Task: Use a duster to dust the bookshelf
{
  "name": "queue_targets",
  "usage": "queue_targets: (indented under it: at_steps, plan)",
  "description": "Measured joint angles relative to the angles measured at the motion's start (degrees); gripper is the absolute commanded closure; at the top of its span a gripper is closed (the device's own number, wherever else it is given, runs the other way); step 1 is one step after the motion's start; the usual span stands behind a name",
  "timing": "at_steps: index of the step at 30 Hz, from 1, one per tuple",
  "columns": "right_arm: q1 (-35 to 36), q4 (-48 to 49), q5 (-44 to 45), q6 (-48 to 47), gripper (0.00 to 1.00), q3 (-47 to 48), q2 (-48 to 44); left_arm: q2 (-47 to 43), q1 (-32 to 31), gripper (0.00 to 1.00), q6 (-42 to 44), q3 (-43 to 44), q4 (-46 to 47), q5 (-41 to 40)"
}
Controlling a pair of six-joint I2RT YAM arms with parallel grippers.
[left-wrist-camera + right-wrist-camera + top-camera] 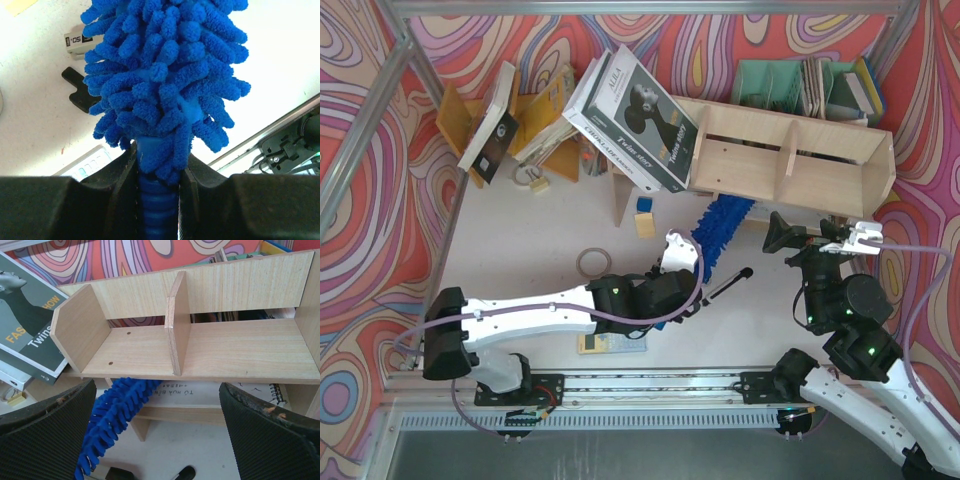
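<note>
The pale plywood bookshelf (790, 155) stands at the back right, its open compartments facing up; it fills the right wrist view (200, 347). The blue fluffy duster (720, 228) reaches from my left gripper (678, 258) up to the shelf's front lower edge. In the right wrist view the duster (112, 415) has its tip tucked under the shelf's front board. My left gripper (159, 170) is shut on the duster's ribbed blue handle (157, 210). My right gripper (818, 243) is open and empty, in front of the shelf's right half, apart from it.
A large black-and-white book (635, 110) leans on the shelf's left end. An orange-yellow rack (535, 125) with books stands at back left. A green organiser (805, 88) sits behind the shelf. A black pen (725, 283), a tape ring (593, 263) and small blocks (644, 215) lie on the table.
</note>
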Motion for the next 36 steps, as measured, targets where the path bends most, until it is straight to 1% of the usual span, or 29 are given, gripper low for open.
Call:
queue_targets:
  at_steps: [7,10,13,18,26,31,36]
  plan:
    - [0.0,0.0,0.0,0.0,0.01,0.0,0.0,0.4,0.0,1.0,-3.0,-0.2,0.0,-1.1]
    - [0.0,0.0,0.0,0.0,0.01,0.0,0.0,2.7,0.0,1.0,-3.4,1.2,0.1,-1.1]
    - [0.0,0.0,0.0,0.0,0.01,0.0,0.0,6.3,0.1,1.0,-2.9,4.6,0.3,-0.2]
    - [0.0,0.0,0.0,0.0,0.01,0.0,0.0,12.7,0.2,1.0,0.3,12.2,1.2,3.8]
    - [0.0,0.0,0.0,0.0,0.01,0.0,0.0,18.0,0.2,1.0,5.1,19.2,1.2,11.5]
    - [0.0,0.3,0.0,-0.1,0.01,0.0,0.1,19.1,0.1,1.0,7.7,20.1,0.1,16.3]
    - [0.0,0.8,0.0,-0.1,0.01,0.0,0.4,19.1,0.0,1.0,8.9,19.9,-0.5,18.8]
